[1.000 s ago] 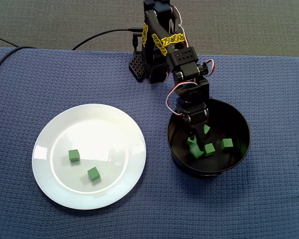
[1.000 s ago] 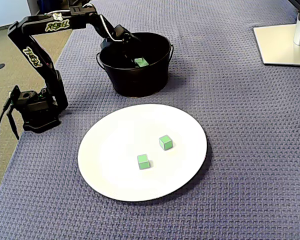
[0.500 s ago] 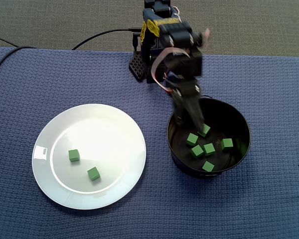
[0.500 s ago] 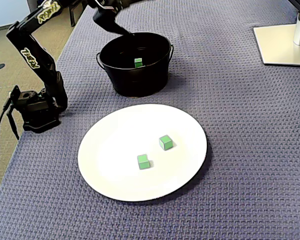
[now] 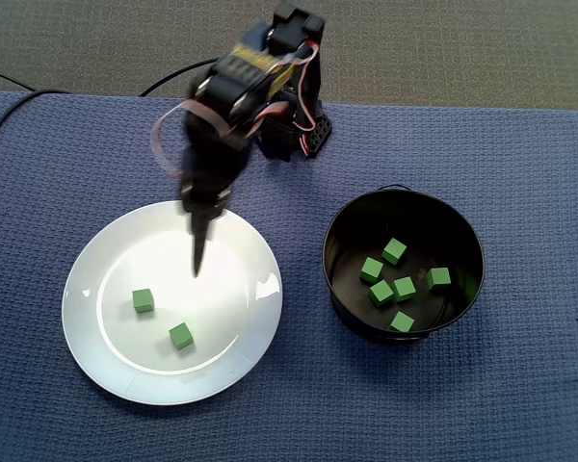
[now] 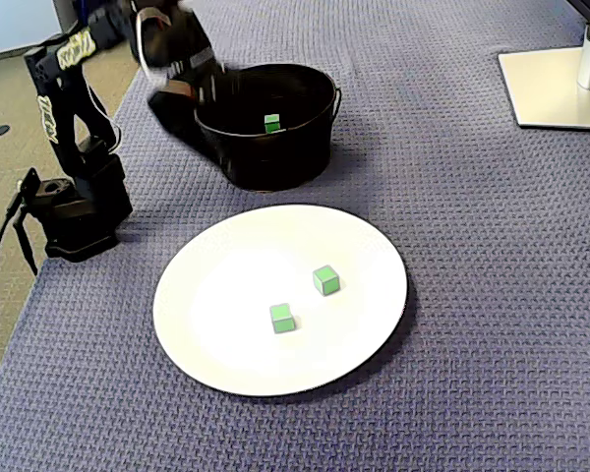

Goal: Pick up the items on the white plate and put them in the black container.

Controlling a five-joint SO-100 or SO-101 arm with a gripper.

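Over the white plate (image 5: 243, 339) the tool (image 5: 197, 267) points down, jaws together and empty; two green cubes (image 5: 143, 300) lie flat, apart.

one fixed view looks almost straight down from high up, the arm base (image 5: 303, 135) at the top edge, the white plate (image 5: 125, 241) left and the black container (image 5: 443, 231) right on the blue surface (image 5: 520, 385). the other fixed view sits lower and off to one side, looking across at a slant: arm base (image 6: 74, 211) far left, plate (image 6: 236, 275) nearest, container (image 6: 275, 162) behind it, a monitor stand (image 6: 556, 84) top right. both cover base, plate and container.
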